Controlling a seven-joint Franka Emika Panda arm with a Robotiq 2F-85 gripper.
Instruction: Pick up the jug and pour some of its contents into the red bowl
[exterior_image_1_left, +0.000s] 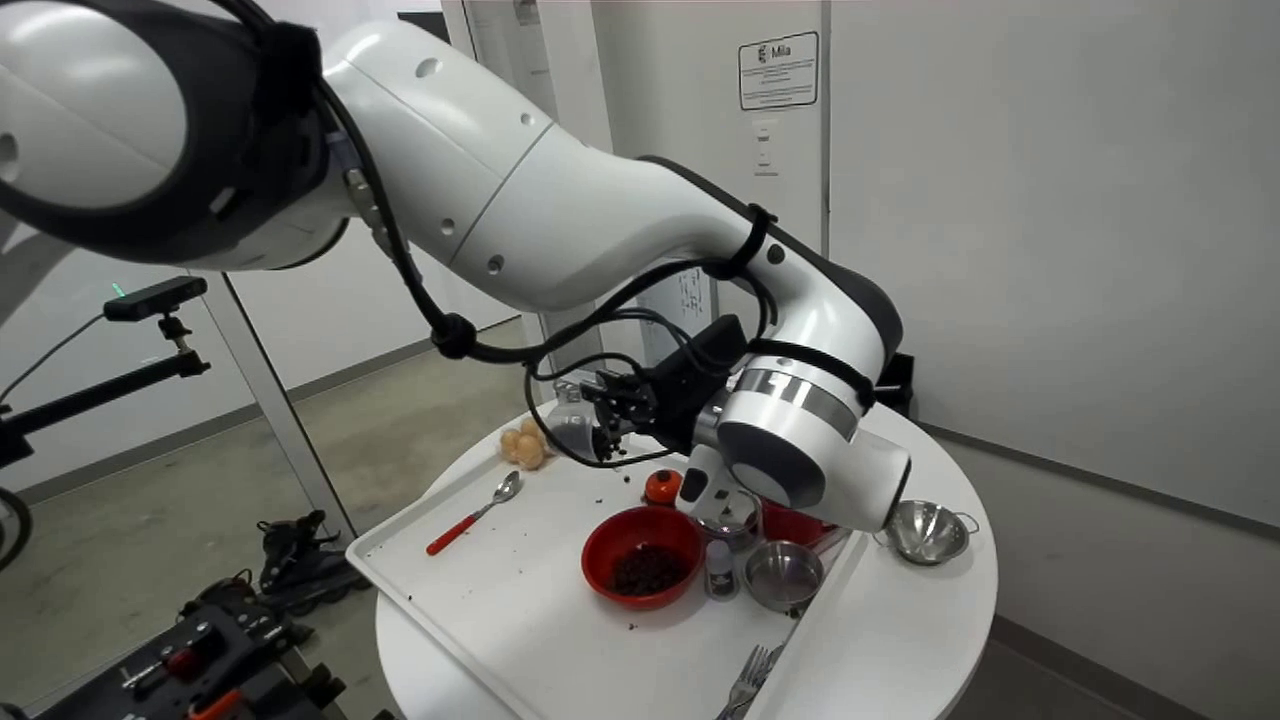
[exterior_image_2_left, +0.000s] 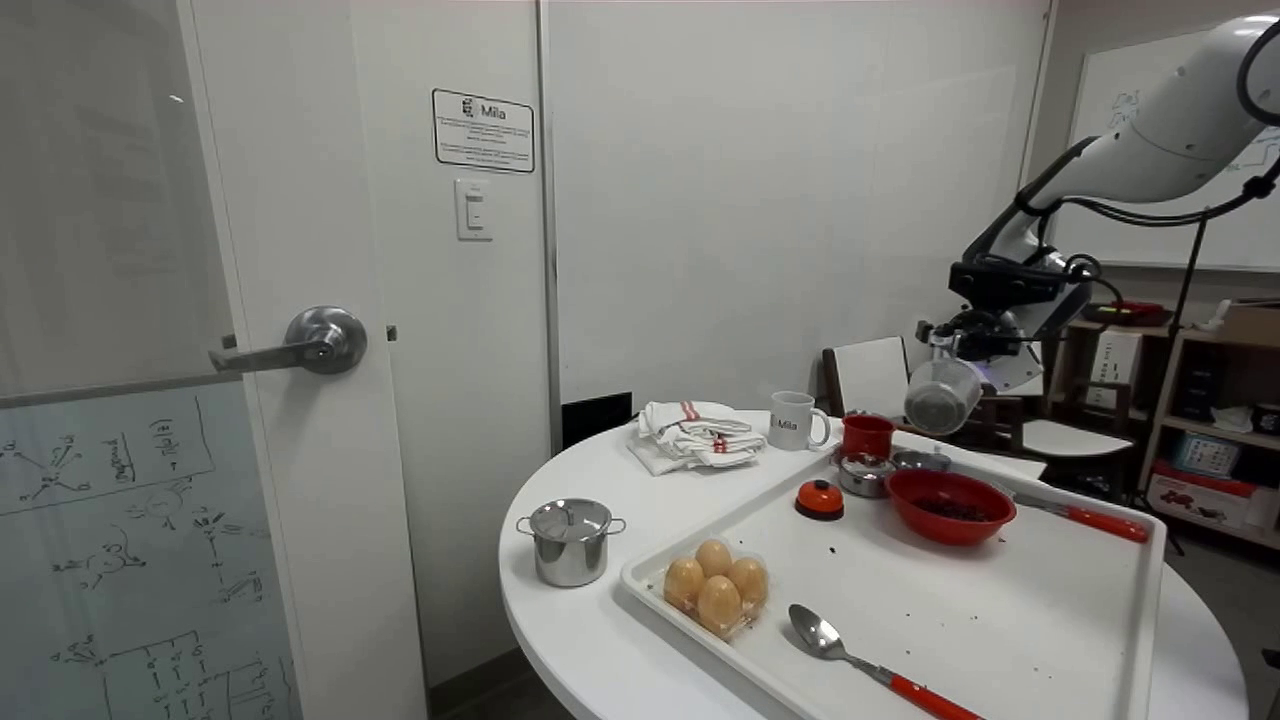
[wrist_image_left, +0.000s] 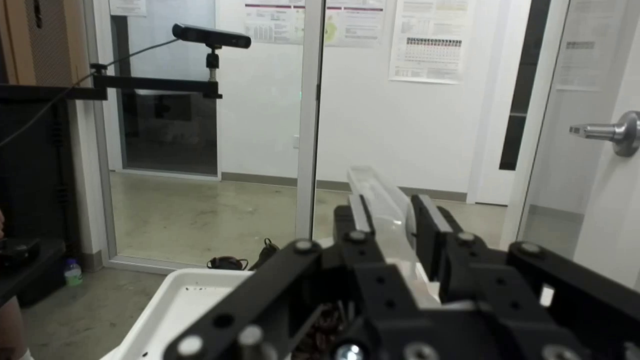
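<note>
Jug (exterior_image_2_left: 942, 395) off the tray (exterior_image_1_left: 520, 600), in the air, tilted. Gripper (wrist_image_left: 394, 215) pinching it; a see-through part of it shows in the grip in wrist view, cannot tell if that is the handle. Dark bits (exterior_image_1_left: 610, 443) at the jug's gripper side; falling or not, unclear.

Bearings from the red bowl (exterior_image_1_left: 640, 527) in an exterior view, 12 at picture top. Jug: 11 o'clock, higher. Bowl itself on tray, dark contents (exterior_image_1_left: 648, 572) in its bottom. Round orange-and-black piece (exterior_image_1_left: 663, 487): between 12 and 1, near. Small bottle (exterior_image_1_left: 720, 575): 3, just beside; steel cup (exterior_image_1_left: 785, 575) beyond it. Fork (exterior_image_1_left: 743, 688): 5. Spoon (exterior_image_1_left: 478, 515), red-handled: between 9 and 10. Eggs (exterior_image_1_left: 527, 448): between 10 and 11. Off the tray, on the table (exterior_image_1_left: 910, 625), steel bowl (exterior_image_1_left: 925, 532) with wire handles: 3, well apart.
</note>
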